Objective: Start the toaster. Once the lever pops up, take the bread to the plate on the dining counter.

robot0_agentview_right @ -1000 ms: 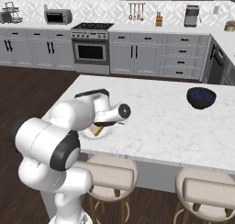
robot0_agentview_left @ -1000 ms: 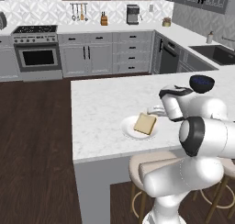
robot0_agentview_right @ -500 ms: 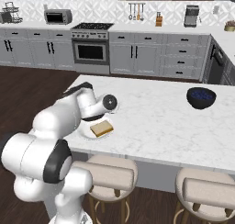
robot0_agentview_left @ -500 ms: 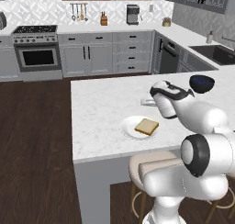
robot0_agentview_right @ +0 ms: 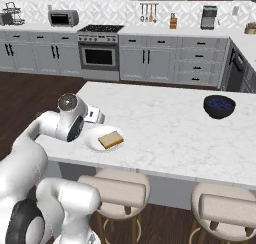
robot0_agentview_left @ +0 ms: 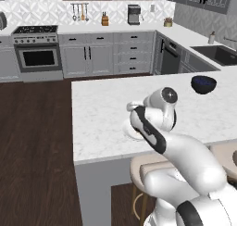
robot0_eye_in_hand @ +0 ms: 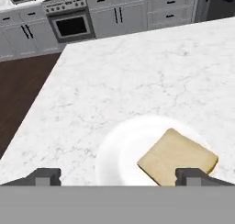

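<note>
The bread (robot0_agentview_right: 111,139), a tan slice, lies flat on the small white plate (robot0_agentview_right: 92,138) near the front edge of the white marble dining counter (robot0_agentview_right: 165,123). My gripper (robot0_agentview_right: 95,117) hovers just left of the plate in the right base view, open and holding nothing. In the hand view the two dark fingertips stand wide apart, and between them my gripper (robot0_eye_in_hand: 118,176) looks down at the plate (robot0_eye_in_hand: 114,149) and the bread (robot0_eye_in_hand: 176,156). From the left base view, my arm hides much of the plate (robot0_agentview_left: 128,130). The toaster is out of view.
A dark blue bowl (robot0_agentview_right: 219,106) sits farther along the counter to the right. Two padded stools (robot0_agentview_right: 120,190) (robot0_agentview_right: 225,208) stand under the counter's front edge. The stove (robot0_agentview_right: 100,50) and grey wall cabinets (robot0_agentview_right: 150,63) lie across the dark wood floor.
My hand has moved from beyond the bread and plate to beside the plate, jaws staying wide. The slice stays lying on the plate.
</note>
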